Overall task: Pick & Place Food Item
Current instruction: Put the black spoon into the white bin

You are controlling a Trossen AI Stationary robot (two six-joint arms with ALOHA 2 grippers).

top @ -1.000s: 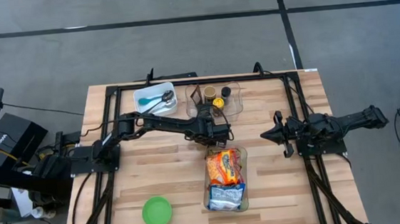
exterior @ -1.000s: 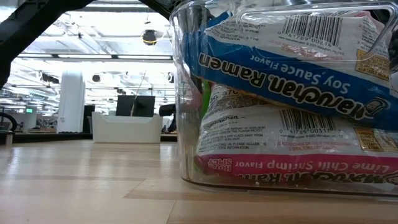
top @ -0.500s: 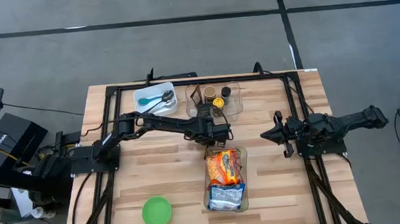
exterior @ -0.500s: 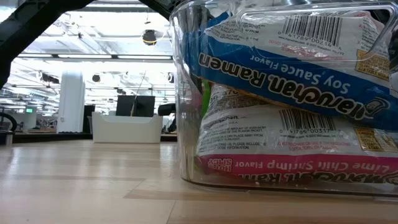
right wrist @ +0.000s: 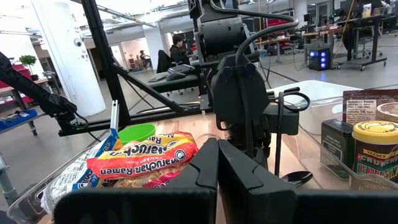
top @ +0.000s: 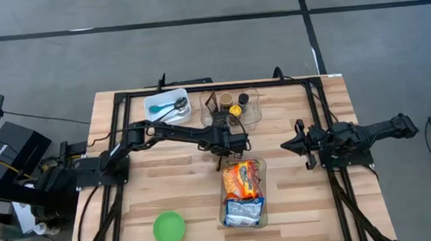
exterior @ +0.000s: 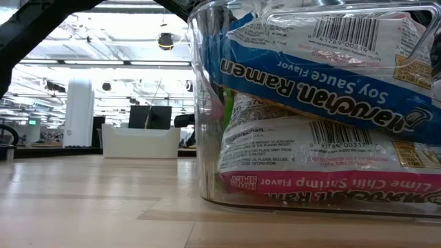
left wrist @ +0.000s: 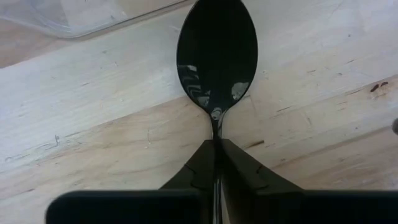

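A black spoon (left wrist: 216, 56) lies on the wooden table just beyond the far end of a clear bin (top: 262, 209) packed with ramen packets (top: 241, 181). The spoon's bowl (right wrist: 297, 178) rests on the wood. My left gripper (left wrist: 217, 149) reaches down over it at the table's middle (top: 222, 155) and is shut on the spoon. My right gripper (top: 287, 144) waits at the table's right side, level and shut, touching nothing. My left gripper pinches the spoon's thin handle (left wrist: 216, 134) between its two fingers, just behind the bowl. The fingers come steeply from above and lie along the handle. The bowl lies on the table, hollow side up; the rest of the handle is hidden between the fingers.
A green bowl (top: 169, 227) sits near the front left. At the far edge stand a white tub with utensils (top: 167, 106) and a clear bin with jars (top: 231, 106). Black frame rails (top: 117, 143) run along the table's sides.
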